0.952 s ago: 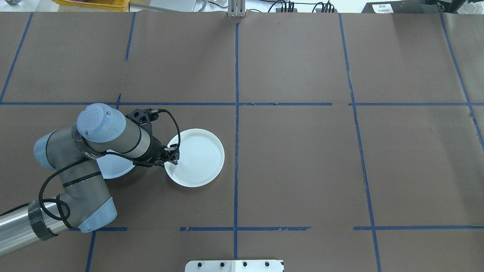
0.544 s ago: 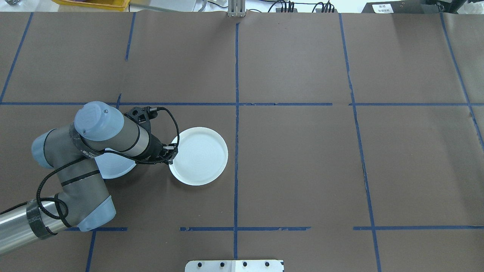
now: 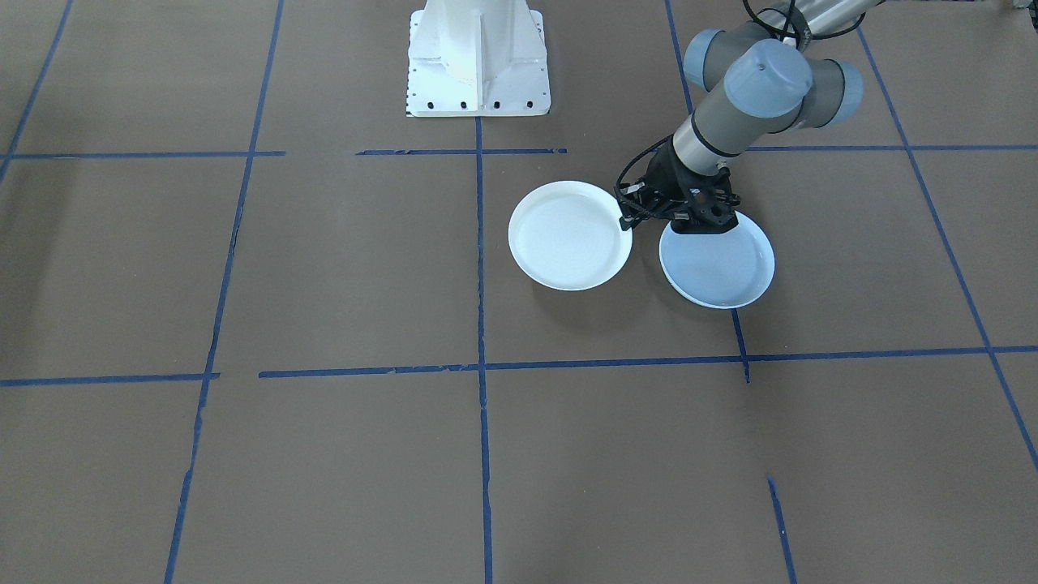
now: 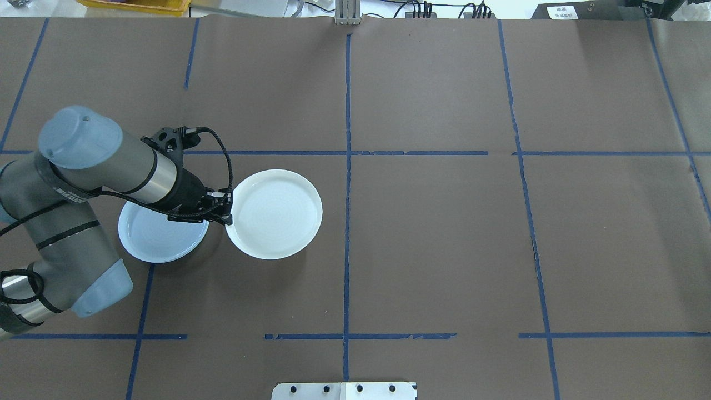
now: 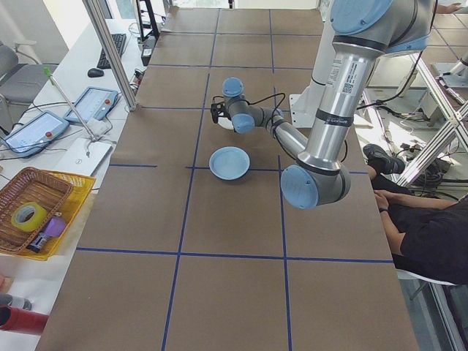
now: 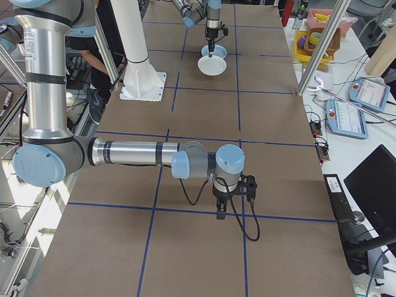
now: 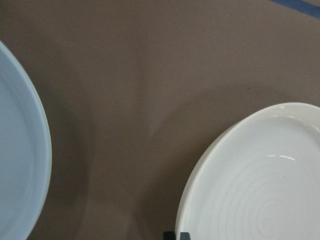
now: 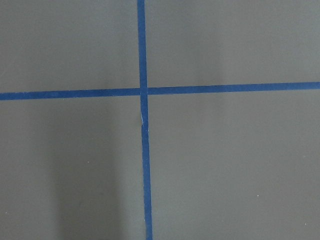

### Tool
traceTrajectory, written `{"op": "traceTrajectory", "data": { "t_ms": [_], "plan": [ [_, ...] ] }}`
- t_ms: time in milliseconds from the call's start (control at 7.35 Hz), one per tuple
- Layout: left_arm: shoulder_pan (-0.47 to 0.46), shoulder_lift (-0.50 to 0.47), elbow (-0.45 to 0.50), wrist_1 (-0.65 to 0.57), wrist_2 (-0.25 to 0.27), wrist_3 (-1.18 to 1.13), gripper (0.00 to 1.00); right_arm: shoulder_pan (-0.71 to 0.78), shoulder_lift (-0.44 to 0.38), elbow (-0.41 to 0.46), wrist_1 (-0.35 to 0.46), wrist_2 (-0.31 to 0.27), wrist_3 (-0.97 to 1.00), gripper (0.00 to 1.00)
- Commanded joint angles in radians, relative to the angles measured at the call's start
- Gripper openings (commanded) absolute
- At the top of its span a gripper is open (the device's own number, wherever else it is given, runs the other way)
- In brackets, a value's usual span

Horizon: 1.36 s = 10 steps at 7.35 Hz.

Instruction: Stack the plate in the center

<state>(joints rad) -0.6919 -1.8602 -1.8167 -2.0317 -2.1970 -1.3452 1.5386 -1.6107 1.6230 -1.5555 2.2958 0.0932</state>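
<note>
The table (image 4: 444, 222), brown paper w/ a blue tape grid (image 4: 348, 166), carries two plates. My left arm (image 4: 105, 161) comes in over the left side; my right arm (image 6: 136, 153) is parked low and well apart from the plates, its wrist cam showing only a tape cross.

The white plate (image 4: 276, 213), faint rings inside and a cream-ish rim, hangs lifted: in the front-facing view a shadow sits under it and off to one side, so it looks clear of the table. The pale blue-grey plate (image 4: 155, 236), smooth inside, lies flat just beside it, partly under my wrist. The two rims are close but not touching, per the left wrist view.

My left hand (image 4: 224, 213) is clamped on the white plate's rim at the edge nearest the blue-grey one; a dark fingertip (image 7: 177, 235) shows on each side of the rim. My right hand (image 6: 221, 209) is seen only from the side cam, so I can't tell whether it's apart or together.

Step in hand, as I judge it: carrying the gripped plate to its stack spot. Next move calls for keeping it level, centring it over the blue-grey plate, clearing that rim w/ the fingers, lowering till it nests, then letting go. Risk: edge grip lets it tilt.
</note>
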Motion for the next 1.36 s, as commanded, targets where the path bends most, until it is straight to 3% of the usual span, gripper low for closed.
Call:
{"op": "traceTrajectory", "data": {
  "t_ms": [0, 544, 1224],
  "plan": [
    [-0.069, 0.1, -0.045, -0.01, -0.046, 0.13, 0.0, 0.0, 0.0, 0.0, 0.0, -0.001, 0.0, 1.0],
    [-0.181, 0.232, -0.033, -0.015, -0.046, 0.398, 0.0, 0.0, 0.0, 0.0, 0.0, -0.001, 0.0, 1.0],
    [-0.184, 0.253, -0.024, -0.015, -0.036, 0.417, 0.0, 0.0, 0.0, 0.0, 0.0, -0.001, -0.001, 1.0]
  ]
}}
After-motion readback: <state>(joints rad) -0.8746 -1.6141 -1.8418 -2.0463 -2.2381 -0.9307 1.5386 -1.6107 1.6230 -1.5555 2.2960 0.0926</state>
